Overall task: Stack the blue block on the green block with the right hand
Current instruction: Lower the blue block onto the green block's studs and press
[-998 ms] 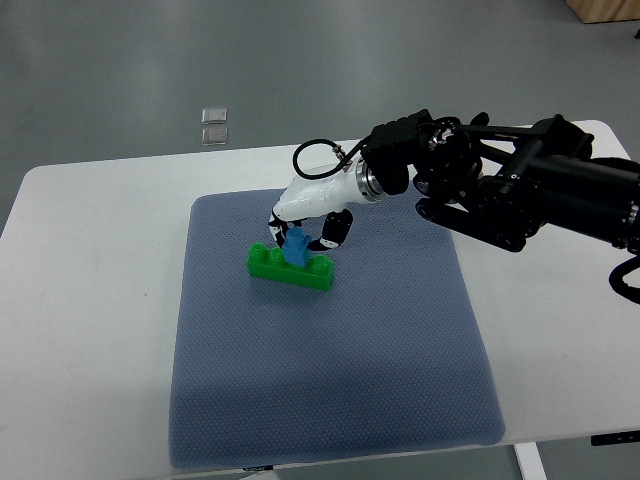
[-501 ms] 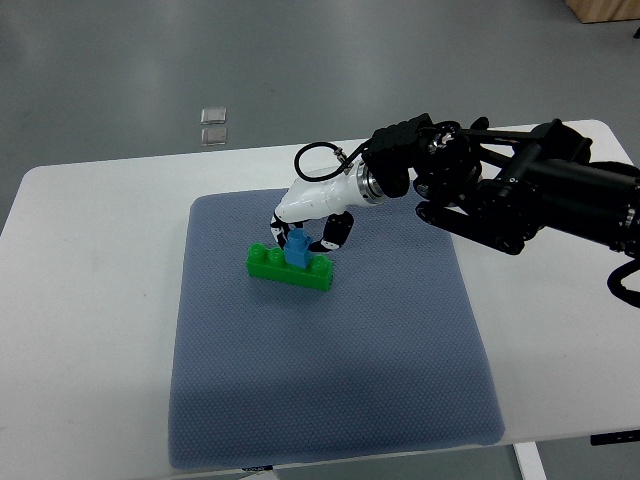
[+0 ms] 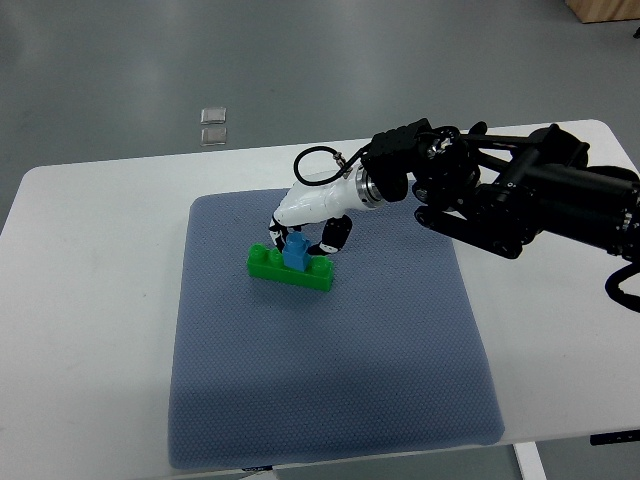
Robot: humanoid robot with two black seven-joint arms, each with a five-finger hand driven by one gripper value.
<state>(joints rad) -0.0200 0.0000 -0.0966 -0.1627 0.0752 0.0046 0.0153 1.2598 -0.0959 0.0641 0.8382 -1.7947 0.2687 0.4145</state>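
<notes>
From my seat the blue block [image 3: 296, 251] sits on top of the green block [image 3: 290, 268], roughly at its middle, and the green block lies on the grey mat [image 3: 330, 400] that covers the white table [image 3: 90, 300]; so the stacking itself looks nearly done; the right hand [image 3: 303, 231] hangs right over the pair, its fingers [image 3: 331, 236] curled down around the blue block and seemingly pinching it, though I cannot see the contact clearly; what I judge is left is to press the block home if it is not seated, let go, and lift the hand clear; I see no left arm.
</notes>
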